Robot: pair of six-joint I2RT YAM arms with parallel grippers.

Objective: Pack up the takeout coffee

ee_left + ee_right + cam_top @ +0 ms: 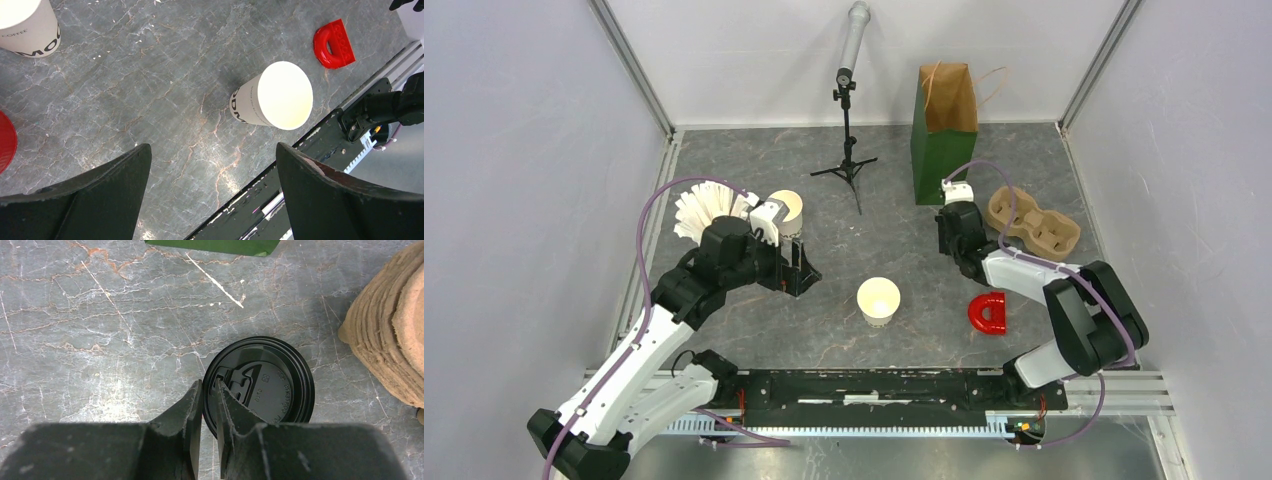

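Jaws of the right gripper [209, 390] are nearly together with a slim gap. The fingertips sit astride the left rim of the black lid [260, 385] lying loose on the table. Can't tell whether they clamp that rim or sit loose on it. Left gripper [212, 146] is spread wide with nothing between its fingers, and an open paper cup [272, 95] stands ahead of them.

Step in hand looks like picking up the loose lid to go on an open cup.
- A pinch on a thin plastic rim is a weak hold: the lid may pop off or the load may swing.
- Safer to spread the jaws, drop lower and take more of the rim between the fingers. The wrist view shows only the lid, with no cup under it.
- Lift straight up before any sideways travel.
- The cup mouth is above lid height, so go well above the edge and come down level from the top.
- Avoid brushing the cardboard carrier stack [390, 325].

Position relative to the jaws:
- Nearly the whole lid disc lies to the right of the fingertips and a little ahead of them.
- One finger is outside the rim and the other is over the lid's inner edge.
- The bag's base is straight ahead, beyond the lid and apart from it.
- The carrier stack is off to the right, near the lid but not touching.
- In the top view the gripper hides the lid.
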